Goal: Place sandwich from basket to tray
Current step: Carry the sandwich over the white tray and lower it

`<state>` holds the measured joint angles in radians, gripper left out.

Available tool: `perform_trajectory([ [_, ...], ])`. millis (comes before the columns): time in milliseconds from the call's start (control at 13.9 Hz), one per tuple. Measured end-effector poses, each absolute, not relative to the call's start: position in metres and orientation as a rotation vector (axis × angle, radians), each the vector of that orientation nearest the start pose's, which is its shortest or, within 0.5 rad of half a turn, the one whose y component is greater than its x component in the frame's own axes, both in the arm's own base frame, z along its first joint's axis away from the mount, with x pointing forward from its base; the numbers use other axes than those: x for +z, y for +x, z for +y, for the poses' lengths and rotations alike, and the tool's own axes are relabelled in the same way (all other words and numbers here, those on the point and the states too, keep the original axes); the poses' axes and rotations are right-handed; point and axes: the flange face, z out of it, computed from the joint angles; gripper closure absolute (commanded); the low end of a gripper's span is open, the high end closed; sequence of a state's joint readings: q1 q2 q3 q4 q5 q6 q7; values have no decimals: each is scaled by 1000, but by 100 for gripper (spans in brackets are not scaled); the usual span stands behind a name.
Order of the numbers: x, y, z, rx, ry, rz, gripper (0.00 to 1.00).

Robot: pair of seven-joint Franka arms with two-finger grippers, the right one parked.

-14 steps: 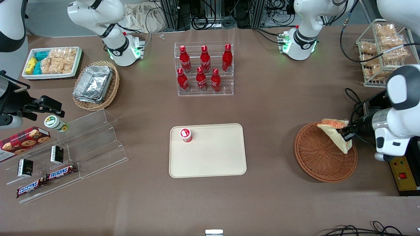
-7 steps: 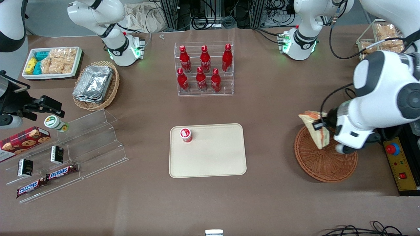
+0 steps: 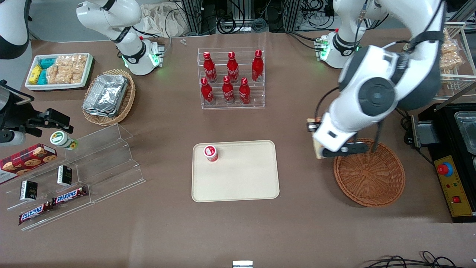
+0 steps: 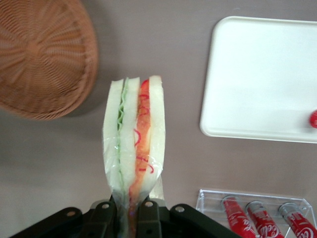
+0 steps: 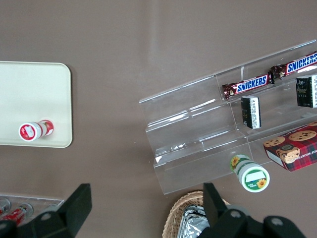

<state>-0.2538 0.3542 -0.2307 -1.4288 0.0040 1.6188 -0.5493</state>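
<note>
A: The gripper (image 4: pixel 130 210) is pinching one end of the sandwich (image 4: pixel 132 144), both fingers (image 4: pixel 148 218) pressed flat against the bread faces, the wrapper crinkling between them.

B: And the wedge is running lengthwise straight out from those fingers, filling edge facing the wrist camera: green on one side, red-orange on the other, pale bread between and outside.

A: Take the tray (image 3: pixel 238 182) as the landmark. The sandwich (image 3: pixel 317 150) is hanging in the air off the tray's short edge, on the working arm's side, above bare table. From the front only a sliver of it is peeking out under the white wrist.

B: So it is sitting between the tray and the basket (image 3: pixel 372 178), clear of the wicker rim, touching neither. In the wrist view the basket (image 4: pixel 39 54) is lying off to one side of the wedge and the tray (image 4: pixel 257 79) to the other.

A: Its free end is pointing away from the gripper, toward the gap between those two.

B: A small red-capped cup (image 3: pixel 210 153) is standing on the tray, at the corner farther from the front camera and toward the parked arm's end. The bottle rack (image 3: pixel 232 80) is standing farther from the camera than the tray.
</note>
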Motion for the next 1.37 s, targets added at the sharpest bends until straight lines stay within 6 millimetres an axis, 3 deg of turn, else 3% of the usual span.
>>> perform_trajectory([
  [216, 447, 582, -342, 182, -3162, -100, 92],
  [505, 355, 592, -381, 196, -3192, -72, 92],
  [721, 293, 593, -397, 222, -3202, -61, 92],
  [937, 256, 589, -409, 232, -3211, -48, 88],
  [1009, 250, 589, -410, 240, -3208, -46, 78],
  [1081, 248, 589, -409, 243, -3207, -46, 57],
  [1153, 248, 589, -409, 241, -3207, -47, 16],
  [1225, 249, 590, -409, 237, -3209, -48, 1],
  [1369, 252, 593, -407, 233, -3210, -59, 1],
])
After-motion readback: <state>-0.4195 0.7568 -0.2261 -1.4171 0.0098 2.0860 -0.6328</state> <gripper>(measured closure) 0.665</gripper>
